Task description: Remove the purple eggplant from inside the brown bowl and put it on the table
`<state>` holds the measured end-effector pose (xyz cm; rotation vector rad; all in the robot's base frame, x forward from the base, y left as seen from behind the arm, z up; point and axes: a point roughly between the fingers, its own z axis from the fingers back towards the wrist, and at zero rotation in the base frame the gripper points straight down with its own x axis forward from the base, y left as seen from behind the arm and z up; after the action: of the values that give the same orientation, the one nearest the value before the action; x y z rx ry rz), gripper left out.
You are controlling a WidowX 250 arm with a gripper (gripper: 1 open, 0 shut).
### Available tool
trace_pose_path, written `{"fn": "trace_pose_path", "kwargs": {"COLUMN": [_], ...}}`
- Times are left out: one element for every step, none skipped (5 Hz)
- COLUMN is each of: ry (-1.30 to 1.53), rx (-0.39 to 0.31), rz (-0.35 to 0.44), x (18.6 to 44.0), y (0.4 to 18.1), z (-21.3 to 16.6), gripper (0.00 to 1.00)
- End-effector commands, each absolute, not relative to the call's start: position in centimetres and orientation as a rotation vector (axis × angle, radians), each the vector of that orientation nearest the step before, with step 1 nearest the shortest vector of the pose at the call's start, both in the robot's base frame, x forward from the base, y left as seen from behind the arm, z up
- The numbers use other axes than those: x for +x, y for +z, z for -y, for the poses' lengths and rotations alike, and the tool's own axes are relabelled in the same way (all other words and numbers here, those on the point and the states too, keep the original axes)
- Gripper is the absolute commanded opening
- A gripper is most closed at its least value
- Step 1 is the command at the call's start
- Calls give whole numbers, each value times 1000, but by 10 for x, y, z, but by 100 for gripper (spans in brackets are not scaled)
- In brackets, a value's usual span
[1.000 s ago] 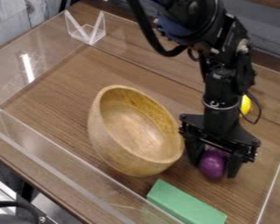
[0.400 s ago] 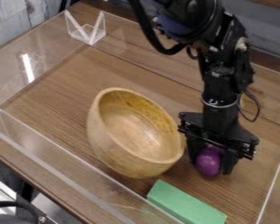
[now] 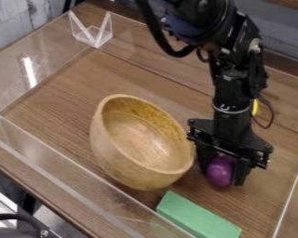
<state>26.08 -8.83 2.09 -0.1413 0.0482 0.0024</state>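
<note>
I see the hand (image 3: pixel 223 171) pointing straight down, low over the surface (image 3: pixel 77 88) just right of the brown bowl (image 3: pixel 142 139). Its fingers are closed in tight around the purple eggplant (image 3: pixel 220 173), which shows as a glossy purple lump between them. Can't tell from this angle if the eggplant is resting on the wood or a hair above it. The eggplant is outside the bowl, beside its right wall, near but apart from it. The bowl sits tilted, its opening turned toward the camera's upper right, inside bare wood grain. A green block (image 3: pixel 196 218) lies on the surface in front of the hand, near the front acrylic wall (image 3: pixel 52 163). A bit of yellow lemon (image 3: pixel 260 108) peeks out behind the arm.
</note>
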Motion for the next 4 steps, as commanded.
{"fn": "trace_pose_path", "kwargs": {"ry": [17,19,24,29], "rx": [-147,-148,-155,-162], "rz": [-22,-24,-25,-22], "x": [269,271,269,268], "y": [29,29,36,44], "z": [84,84,82,79], "gripper": [100,100,100,100]}}
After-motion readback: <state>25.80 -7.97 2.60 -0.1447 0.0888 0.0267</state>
